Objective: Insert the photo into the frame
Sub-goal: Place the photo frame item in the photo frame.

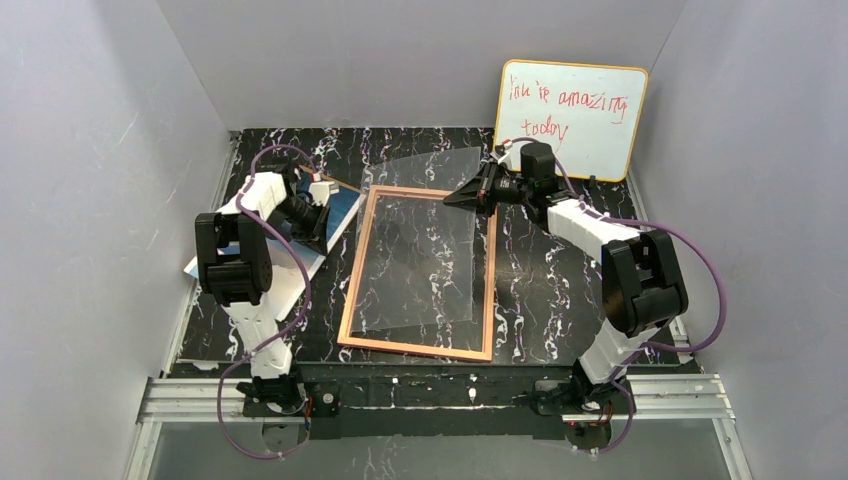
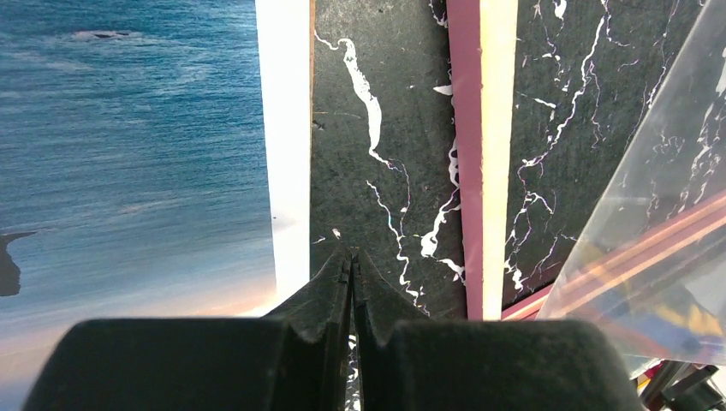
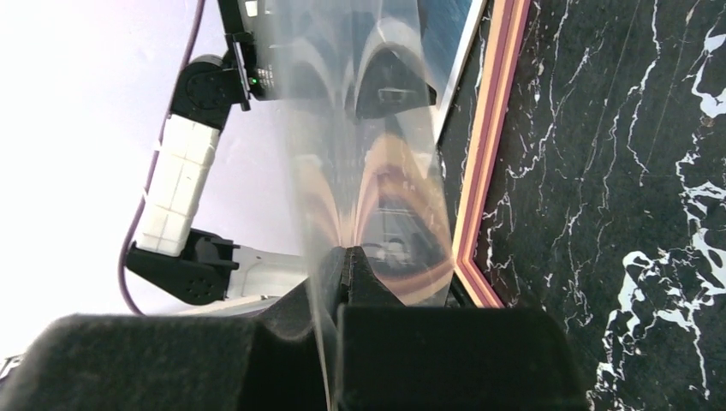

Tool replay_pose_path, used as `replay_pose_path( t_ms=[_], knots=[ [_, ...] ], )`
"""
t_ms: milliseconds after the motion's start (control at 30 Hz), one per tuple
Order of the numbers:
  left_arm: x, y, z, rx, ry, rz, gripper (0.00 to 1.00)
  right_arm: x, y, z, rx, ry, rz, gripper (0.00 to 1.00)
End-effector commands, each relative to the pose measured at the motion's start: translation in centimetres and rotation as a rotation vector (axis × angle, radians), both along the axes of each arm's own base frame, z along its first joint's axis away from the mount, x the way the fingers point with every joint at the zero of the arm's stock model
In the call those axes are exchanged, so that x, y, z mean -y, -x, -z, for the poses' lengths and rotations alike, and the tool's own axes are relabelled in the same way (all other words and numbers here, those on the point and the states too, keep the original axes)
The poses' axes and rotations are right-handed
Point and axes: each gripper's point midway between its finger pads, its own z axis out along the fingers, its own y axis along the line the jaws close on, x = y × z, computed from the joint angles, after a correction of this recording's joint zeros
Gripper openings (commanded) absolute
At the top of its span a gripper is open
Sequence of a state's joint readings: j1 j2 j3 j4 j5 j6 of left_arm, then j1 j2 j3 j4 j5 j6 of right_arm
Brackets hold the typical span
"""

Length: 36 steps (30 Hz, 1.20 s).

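photo [image 2: 128, 154] lies face up just left of the frame [image 1: 418, 347], left of centre in the top view, its near edge at an angle to the frame's left rail. left gripper [image 2: 352, 257], pinched together and empty, hovers over the table [image 2: 402, 128] between them, the nearer arm. right gripper [image 3: 345, 257] clamps the clear pane [image 1: 420, 250] at its upper right corner, tilted up.

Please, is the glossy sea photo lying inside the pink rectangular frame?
No, the glossy sea photo lies outside the pink rectangular frame, to its left.
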State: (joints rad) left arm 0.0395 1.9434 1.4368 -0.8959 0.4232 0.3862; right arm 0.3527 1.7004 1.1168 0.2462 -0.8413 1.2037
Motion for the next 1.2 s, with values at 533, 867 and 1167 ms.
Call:
replay_pose_path(
  t_ms=[533,867,1167],
  knots=[
    [-0.2,1.2,0.2,-0.043,0.018,-0.006,0.02,0.8,0.6,1.9,0.002,-0.036,0.033,0.01],
    [0.6,2.3,0.8,-0.062,0.026,0.022,0.02,2.9,0.0,6.0,-0.027,0.054,0.085,0.01],
    [1.3,3.0,1.1,-0.072,0.030,0.042,0.02,3.1,-0.2,7.0,-0.047,0.052,0.089,0.01]
  ],
)
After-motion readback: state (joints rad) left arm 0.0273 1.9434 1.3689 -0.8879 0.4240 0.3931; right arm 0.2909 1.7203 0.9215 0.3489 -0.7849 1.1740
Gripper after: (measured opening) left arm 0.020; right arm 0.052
